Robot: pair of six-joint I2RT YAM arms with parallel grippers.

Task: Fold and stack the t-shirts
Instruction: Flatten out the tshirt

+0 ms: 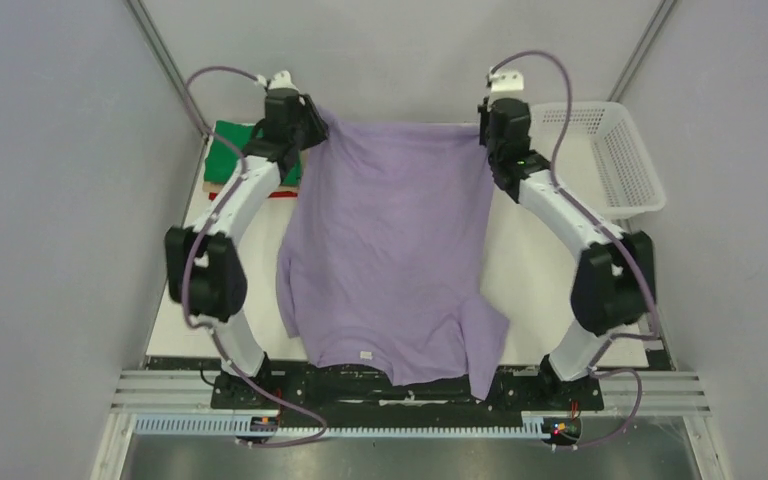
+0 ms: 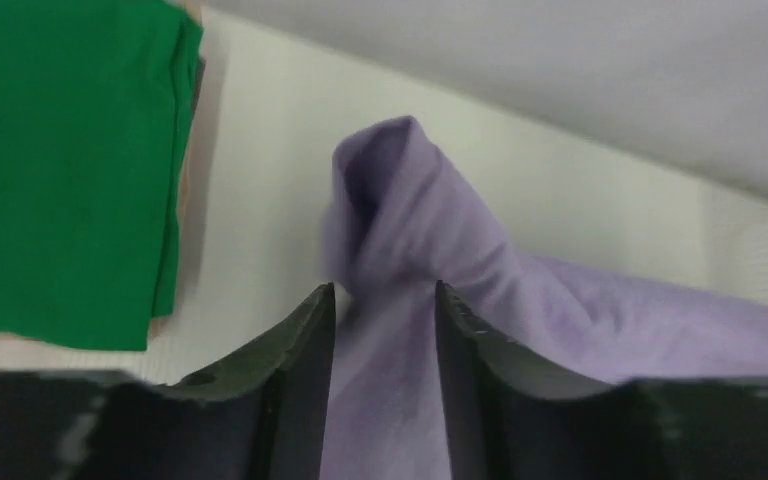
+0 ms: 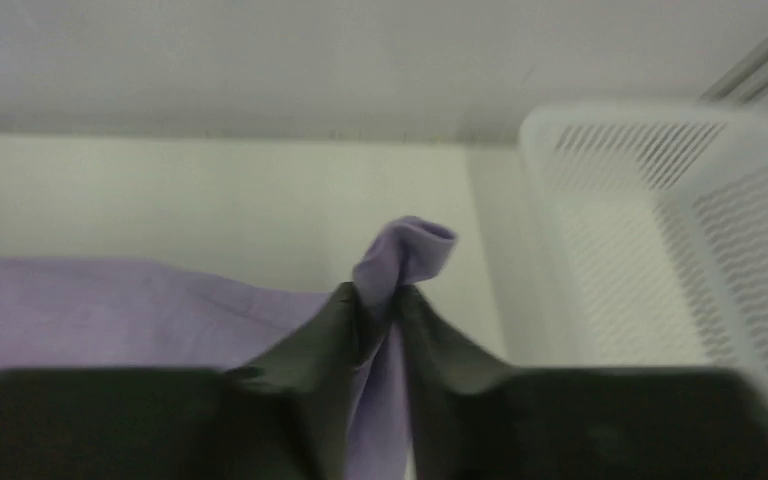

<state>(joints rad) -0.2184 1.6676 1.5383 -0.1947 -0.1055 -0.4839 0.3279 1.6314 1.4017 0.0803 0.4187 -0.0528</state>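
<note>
Right by the arm bases, the neck end (image 1: 365, 362) of the purple t-shirt (image 1: 390, 250) is hanging a little over the near edge of the desk (image 1: 530, 260). One sleeve (image 1: 485, 340) is flopping down there too, all crumpled. The rest of the shirt is stretching up the middle of the desk, with its bottom edge up in the air at the far side. Both arms are reaching out to that far edge, one at each corner. The left fingers (image 2: 305, 350) are standing a little apart, and a bunch of purple cloth is sitting in the narrow gap between them. It is not looking squeezed. The right fingers (image 3: 340, 330) are opening to let go of their corner, and a small curl of cloth is poking up past the tips. Just past the left arm, the green t-shirt (image 1: 225, 150) is lying folded on top of the pile, with a thin bit of red peeking out under it. Far off on the right, the white basket (image 1: 620, 160) is sitting by the wall. I am thinking a few things could go wrong here. If the left corner is dropping while the right one is still caught, any pull would drag the shirt crooked. The crumpled sleeve could get trapped inside a fold and make a lump. The neck end could catch on the arm bases. The left arm is also very near the pile, so a wide swing could knock the green t-shirt out of place.
</note>
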